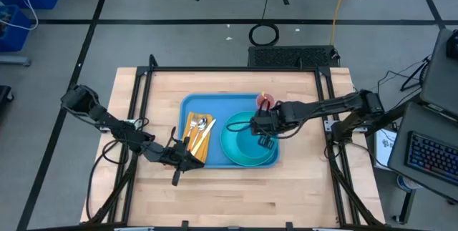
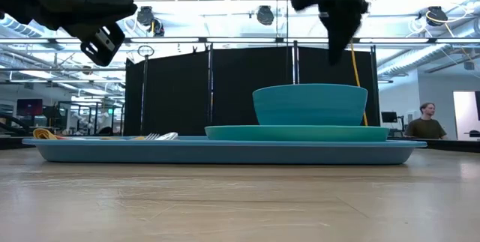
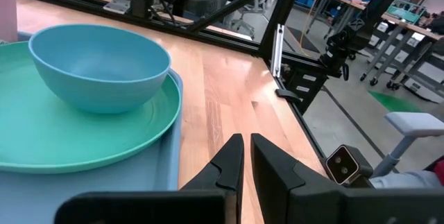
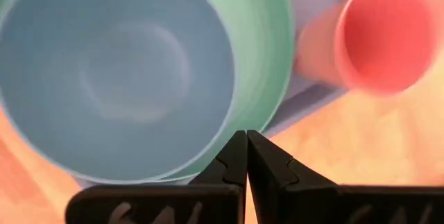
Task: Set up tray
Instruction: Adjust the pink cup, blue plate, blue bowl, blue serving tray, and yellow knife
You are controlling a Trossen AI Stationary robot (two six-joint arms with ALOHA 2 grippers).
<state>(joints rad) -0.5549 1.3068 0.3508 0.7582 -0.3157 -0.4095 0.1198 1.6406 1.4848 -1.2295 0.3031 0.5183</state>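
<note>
Pale wooden tabletop [image 1: 236,188] carries the large blue plastic rectangular tray [image 1: 187,106] at centre. Left gripper [image 1: 177,177] hovers off its near-left corner, fingers nearly together, empty. Right gripper [image 1: 266,141], pinched closed and empty, hangs above the turquoise bowl [image 1: 240,141] on the tray.

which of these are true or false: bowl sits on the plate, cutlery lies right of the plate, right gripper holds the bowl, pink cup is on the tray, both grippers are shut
1. The bowl sits on the plate. True.
2. The cutlery lies right of the plate. False: in the high view it lies on the left part of the tray, left of the plate.
3. The right gripper holds the bowl. False: it hangs above the bowl, fingers shut on nothing.
4. The pink cup is on the tray. True, at its far right corner.
5. Both grippers are shut. True: the left gripper, at the tray's near left corner, is shut too and holds nothing.
</note>
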